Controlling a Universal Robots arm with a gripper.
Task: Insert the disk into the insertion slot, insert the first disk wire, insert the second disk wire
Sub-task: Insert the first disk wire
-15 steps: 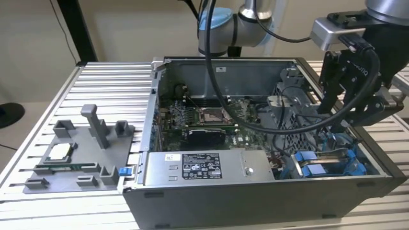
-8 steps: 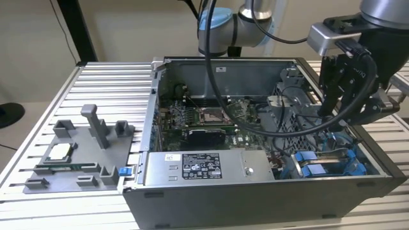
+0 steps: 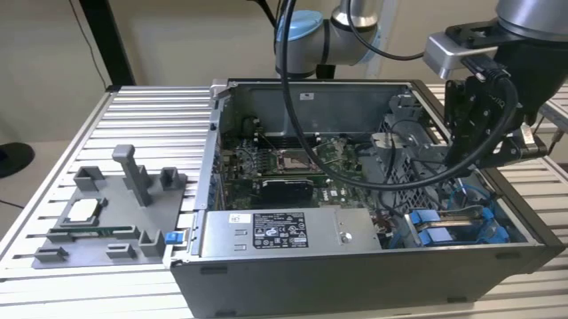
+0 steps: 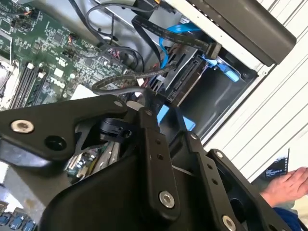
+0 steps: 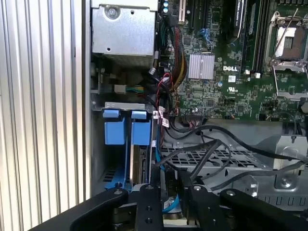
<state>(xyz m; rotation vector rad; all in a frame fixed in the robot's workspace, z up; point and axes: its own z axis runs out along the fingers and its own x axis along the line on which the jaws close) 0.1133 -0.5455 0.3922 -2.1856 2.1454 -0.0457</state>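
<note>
My gripper (image 3: 475,156) hangs inside the open computer case, just above the insertion slot (image 3: 443,229) at the exterior view's right. In the first wrist view the slot (image 5: 118,127) shows its bright blue tabs and grey perforated metal. The disk (image 5: 138,166) stands on edge between the blue rails, seated in the slot, and appears as a silver strip (image 3: 463,214) in the exterior view. A thin blue wire (image 5: 158,166) runs from beside the disk toward my gripper (image 5: 172,197). Black wires (image 5: 202,144) cross the perforated bay. In the second wrist view my gripper (image 4: 166,118) covers most of the disk area.
A grey labelled power-supply box (image 3: 275,232) lies along the case's front. The green motherboard (image 3: 293,166) fills the case's middle. A grey fixture tray (image 3: 106,219) with posts sits on the slatted table at the exterior view's left. A person's hand (image 4: 288,185) rests outside the case.
</note>
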